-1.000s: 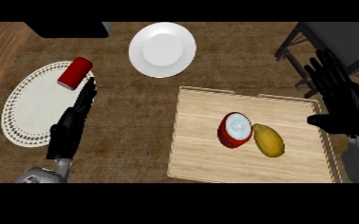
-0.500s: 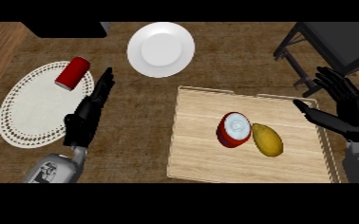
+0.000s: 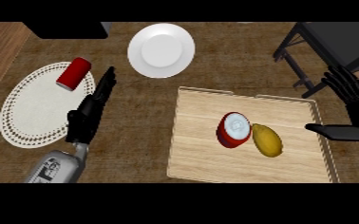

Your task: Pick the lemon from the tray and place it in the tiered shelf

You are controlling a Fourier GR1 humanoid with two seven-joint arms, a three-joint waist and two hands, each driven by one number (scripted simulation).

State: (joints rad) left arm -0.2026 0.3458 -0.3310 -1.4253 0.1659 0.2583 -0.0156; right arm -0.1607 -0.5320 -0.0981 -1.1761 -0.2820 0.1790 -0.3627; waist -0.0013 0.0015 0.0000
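Observation:
A yellow lemon [image 3: 267, 140] lies on the wooden tray [image 3: 203, 147], touching an upright red can to its left. The dark tiered shelf [image 3: 317, 47] stands at the upper right, partly cut off by the view's edge. My right hand [image 3: 344, 104] hangs at the tray's right rim, open, thumb pointing toward the lemon and fingers spread upward, a short gap from the lemon. My left hand [image 3: 89, 111] is open at the left, fingers straight, holding nothing.
A white plate [image 3: 161, 50] sits at the top centre. A red can [image 3: 73, 73] lies on a round white placemat [image 3: 38, 102] at the left. A dark box [image 3: 67, 29] fills the upper left corner.
My right hand has lowered and shifted slightly outward. My left hand drifted slightly right and up. The lemon has not moved.

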